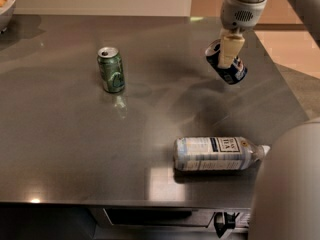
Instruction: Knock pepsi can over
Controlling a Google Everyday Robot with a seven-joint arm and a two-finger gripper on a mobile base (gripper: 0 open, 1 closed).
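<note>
The pepsi can [235, 72] is dark blue with white and red markings and a silver top. It is at the back right of the dark table [75, 149], tilted with its top toward the upper left. My gripper [229, 58] comes down from above and its cream tip lies against the can's upper part, covering some of it. The grey arm rises out of the top of the view.
A green can [111, 70] stands upright at the back left. A clear water bottle [217, 154] lies on its side near the front right edge. A bowl [5, 6] sits at the far left corner. A grey robot part [290, 184] fills the lower right.
</note>
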